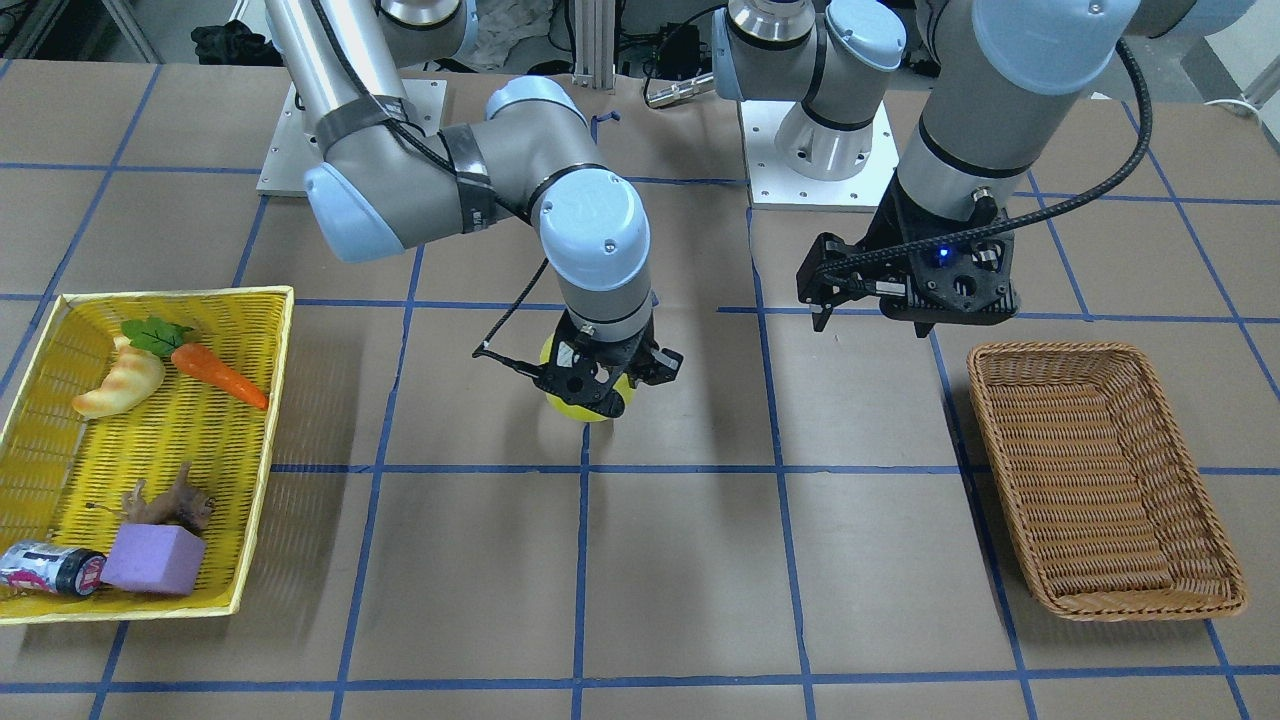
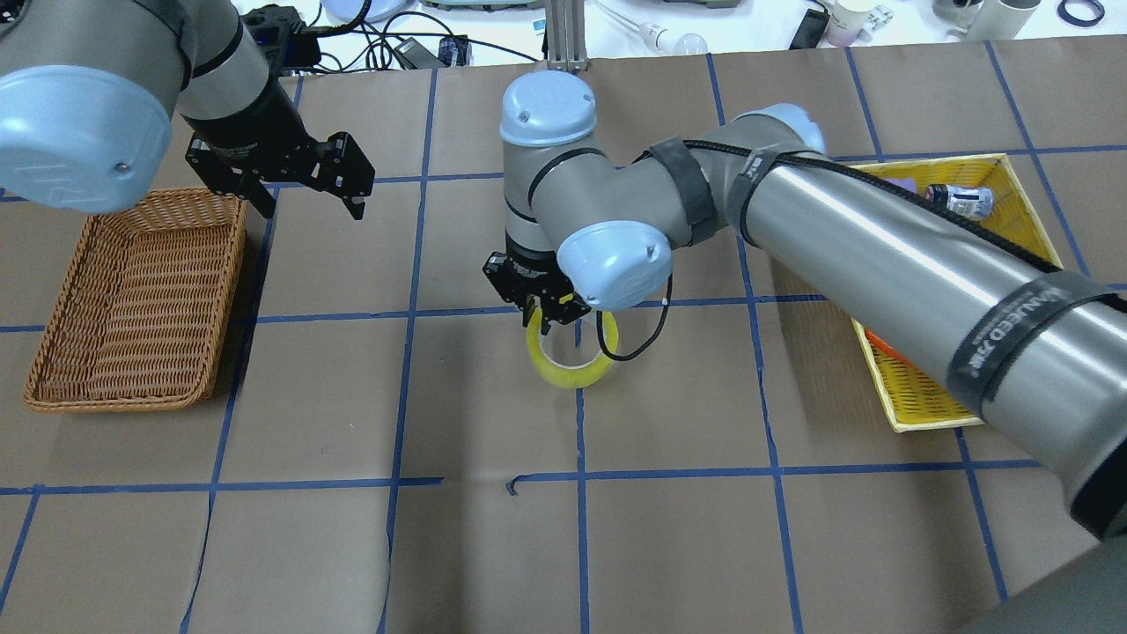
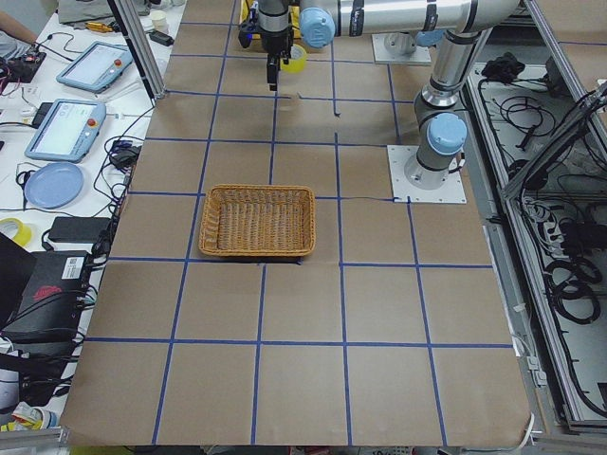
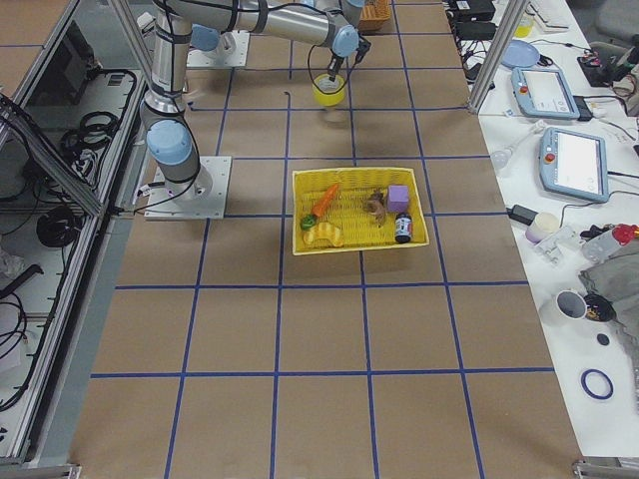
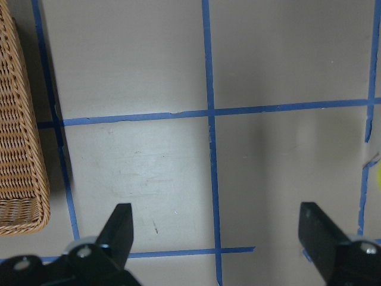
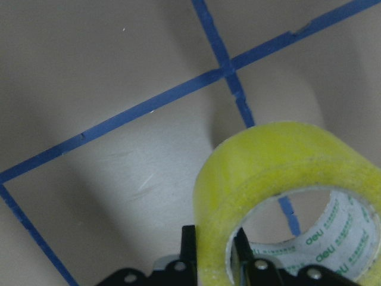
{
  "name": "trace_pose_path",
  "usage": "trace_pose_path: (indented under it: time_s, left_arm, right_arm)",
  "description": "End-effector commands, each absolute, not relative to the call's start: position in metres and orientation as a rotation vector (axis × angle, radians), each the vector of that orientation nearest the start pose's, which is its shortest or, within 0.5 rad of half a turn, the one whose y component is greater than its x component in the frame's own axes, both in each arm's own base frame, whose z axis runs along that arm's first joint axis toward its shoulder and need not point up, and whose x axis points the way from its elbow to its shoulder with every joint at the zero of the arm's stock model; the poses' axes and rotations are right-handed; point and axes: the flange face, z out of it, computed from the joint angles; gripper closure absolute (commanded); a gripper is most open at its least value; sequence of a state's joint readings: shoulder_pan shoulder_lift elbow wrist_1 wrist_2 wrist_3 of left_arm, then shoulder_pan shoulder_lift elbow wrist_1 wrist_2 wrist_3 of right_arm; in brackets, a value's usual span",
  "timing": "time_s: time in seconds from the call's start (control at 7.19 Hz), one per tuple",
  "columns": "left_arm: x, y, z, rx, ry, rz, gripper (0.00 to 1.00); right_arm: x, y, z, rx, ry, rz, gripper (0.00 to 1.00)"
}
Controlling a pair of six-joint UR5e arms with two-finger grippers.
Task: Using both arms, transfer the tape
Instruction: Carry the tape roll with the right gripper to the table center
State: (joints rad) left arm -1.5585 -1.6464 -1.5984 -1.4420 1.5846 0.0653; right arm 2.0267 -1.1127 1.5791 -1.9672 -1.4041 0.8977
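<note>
The tape (image 2: 572,368), a yellow-green roll with a whitish printed core, is held roughly flat low over the table's centre. It also shows in the front view (image 1: 592,406) and the right wrist view (image 6: 280,173). My right gripper (image 2: 548,319) comes down from above and is shut on the roll's wall, one finger inside the ring and one outside (image 6: 189,241). I cannot tell whether the roll touches the table. My left gripper (image 2: 310,208) is open and empty, hovering above the table beside the wicker basket, well apart from the tape. Its fingers (image 5: 119,229) show over the bare table top.
An empty brown wicker basket (image 2: 114,405) lies on my left side, also seen in the front view (image 1: 1100,350). A yellow basket (image 1: 272,400) on my right side holds a croissant (image 1: 120,385), a carrot (image 1: 220,377), a purple block (image 1: 155,560) and a small can (image 1: 50,568).
</note>
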Motion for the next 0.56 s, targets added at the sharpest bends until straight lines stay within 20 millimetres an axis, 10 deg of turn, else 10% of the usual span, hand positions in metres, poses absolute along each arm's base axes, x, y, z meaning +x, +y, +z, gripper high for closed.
trace_pose_path:
  time_s: [0.0, 0.28, 0.42]
  left_arm:
    - [-0.1256, -0.5268, 0.4475, 0.079, 3.127, -0.035, 0.00]
    - [-0.1248, -0.5272, 0.4482, 0.079, 3.127, -0.038, 0.00]
    - [-0.1248, -0.5272, 0.4482, 0.079, 3.127, -0.038, 0.00]
  right_arm:
    - [0.4408, -0.4942, 0.2268, 0.732, 2.944, 0.260, 1.00]
    - [0.4486, -0.4884, 0.2281, 0.767, 2.871, 0.341, 0.96]
    - [0.4499, -0.4887, 0.2303, 0.798, 2.842, 0.353, 0.31]
